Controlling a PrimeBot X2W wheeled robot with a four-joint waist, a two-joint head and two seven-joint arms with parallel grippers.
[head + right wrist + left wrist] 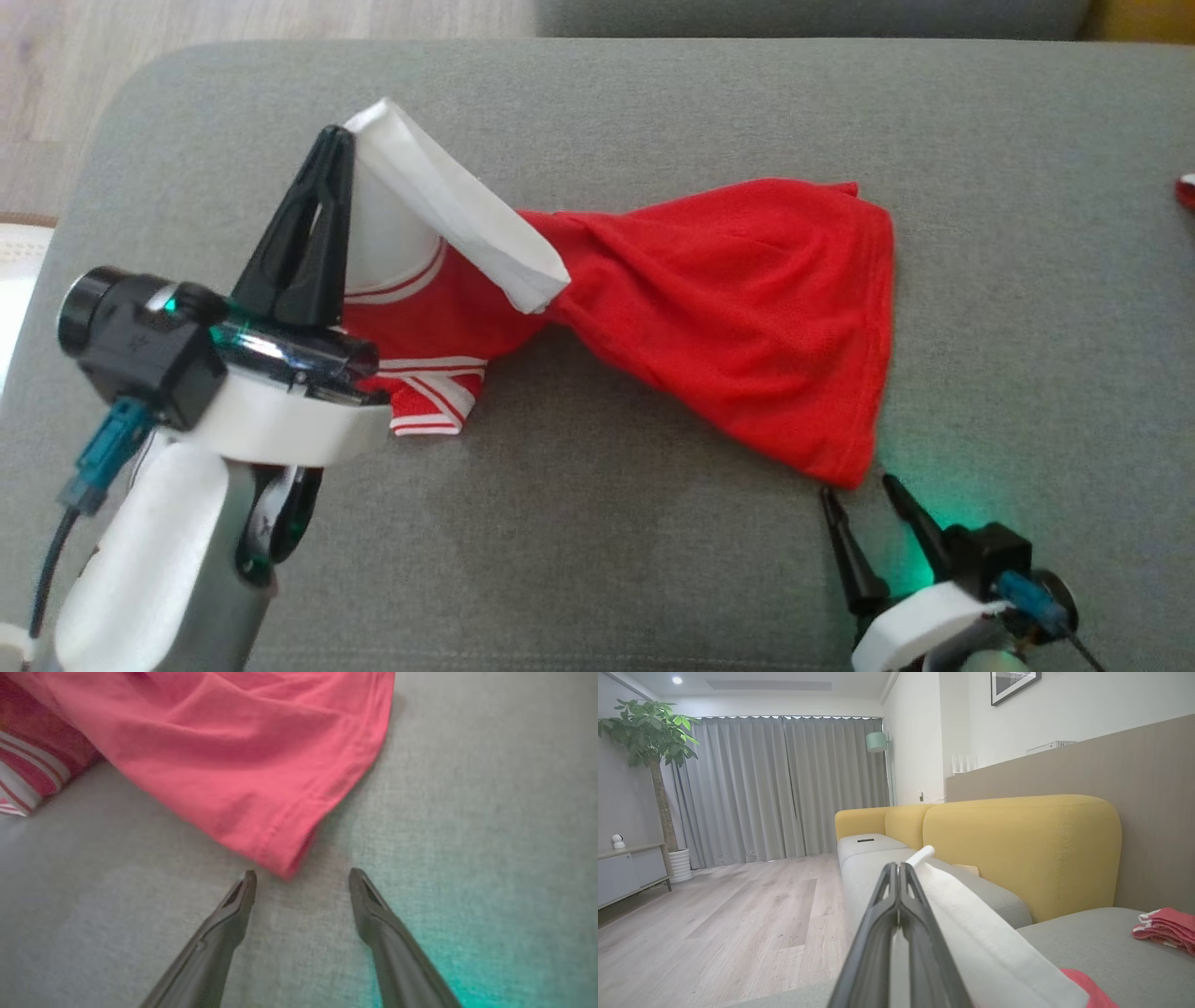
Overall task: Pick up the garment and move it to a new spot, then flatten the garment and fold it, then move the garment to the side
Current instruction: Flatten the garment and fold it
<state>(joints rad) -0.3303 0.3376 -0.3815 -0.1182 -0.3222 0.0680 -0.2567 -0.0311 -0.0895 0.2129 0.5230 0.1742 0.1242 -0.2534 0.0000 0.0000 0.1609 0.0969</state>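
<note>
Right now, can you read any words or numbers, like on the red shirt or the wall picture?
None can be read.
The red garment has white stripes but no letters that show.
The framed picture is cut off at the edge; no text can be made out.

Head view: red mesh garment with white sleeve and striped trim (728,308) partly hidden, lower-left portion behind left gripper (333,135) and its black-and-white wrist; how much sleeve sits between pressed-together fingers not visible; small red scrap (1187,190) cut by right edge, identity unclear.
Right wrist view: garment blurred, cut by top and left edges.
Left wrist view: folded red-and-white cloth (1164,928) cut by right edge; small dark flat object (865,840) on far grey seat cushion (882,848) too small to identify; black-framed picture (1013,683) cut by top edge.
</note>
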